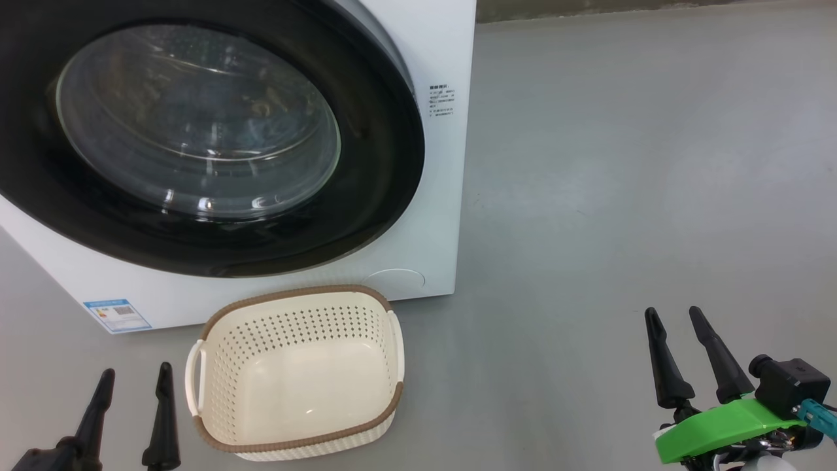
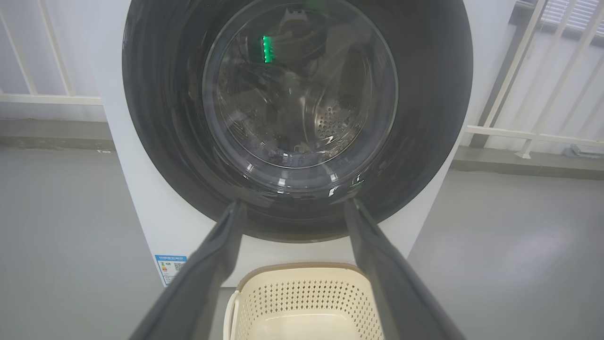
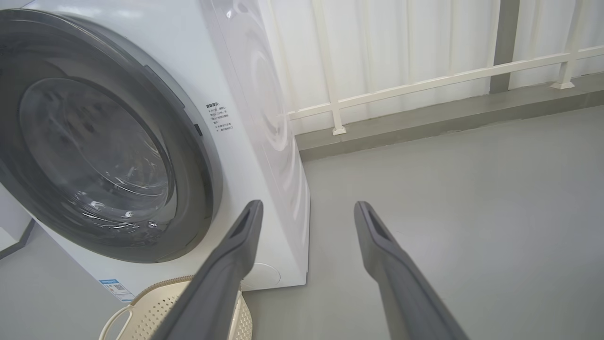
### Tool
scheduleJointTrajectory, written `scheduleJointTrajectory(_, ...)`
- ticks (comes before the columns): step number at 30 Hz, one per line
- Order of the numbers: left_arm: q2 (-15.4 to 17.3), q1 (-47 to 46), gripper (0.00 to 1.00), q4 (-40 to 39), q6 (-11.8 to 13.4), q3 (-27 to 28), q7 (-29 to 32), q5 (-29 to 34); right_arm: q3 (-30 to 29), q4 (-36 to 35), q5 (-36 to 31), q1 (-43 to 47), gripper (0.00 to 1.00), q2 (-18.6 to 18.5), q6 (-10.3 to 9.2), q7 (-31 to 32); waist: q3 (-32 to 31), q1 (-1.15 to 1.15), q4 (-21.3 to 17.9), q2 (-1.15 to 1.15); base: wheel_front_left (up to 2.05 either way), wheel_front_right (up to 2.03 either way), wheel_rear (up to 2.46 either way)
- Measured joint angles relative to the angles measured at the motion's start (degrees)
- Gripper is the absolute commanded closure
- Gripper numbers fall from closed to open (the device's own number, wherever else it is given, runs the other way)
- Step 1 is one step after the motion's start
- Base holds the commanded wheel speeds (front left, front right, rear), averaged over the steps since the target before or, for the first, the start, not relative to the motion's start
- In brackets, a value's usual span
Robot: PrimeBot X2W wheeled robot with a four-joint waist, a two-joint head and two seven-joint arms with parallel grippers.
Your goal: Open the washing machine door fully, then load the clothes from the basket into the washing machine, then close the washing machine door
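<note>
The washing machine (image 1: 435,196) is white, and its round black-rimmed door (image 1: 373,196) lies shut against the front. Dim blue and brown shapes show behind the glass; I cannot tell whether they are the clothes. On the floor just in front stands the cream basket (image 1: 297,292), with nothing inside. My left gripper (image 1: 136,369) is open, low and to the left of the basket. In the left wrist view the gripper (image 2: 293,204) points at the door (image 2: 424,118) over the basket (image 2: 302,288). My right gripper (image 1: 672,310) is open over bare floor, right of the machine.
Grey floor stretches to the right of the machine. A white railing (image 3: 424,82) on a low kerb runs behind and beside it. A blue label sticker (image 1: 118,315) marks the machine's lower left corner. The right wrist view catches the machine's side panel (image 3: 269,118) and the basket's edge (image 3: 155,302).
</note>
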Motion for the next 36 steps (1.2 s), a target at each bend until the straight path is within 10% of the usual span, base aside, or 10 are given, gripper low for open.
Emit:
scheduleJointTrajectory(9, -0.1, 0.0, 0.0, 0.0, 0.0, 0.0, 0.0, -0.2, 0.2, -0.1, -0.1, 0.0, 0.0, 0.1, 0.0, 0.0, -0.1, 0.0, -0.3, 0.0, 0.0, 0.0, 0.0)
scheduleJointTrajectory(10, -0.1, 0.0, 1.0, 0.0, 0.0, 0.0, 0.0, -0.5, 0.2, -0.1, -0.1, 0.0, 1.0, 0.0, 0.0, 0.0, -0.1, 0.0, -0.3, 0.0, 0.0, 0.0, 0.0)
scheduleJointTrajectory(36, -3.2, 1.1, 1.0, 3.1, 0.0, -0.4, 3.6, -12.6, -0.6, 3.4, 11.7, 1.4, 1.0, 1.9, 0.01, 3.4, -0.6, 0.01, 0.6, 0.0, 0.0, 0.0, 0.0)
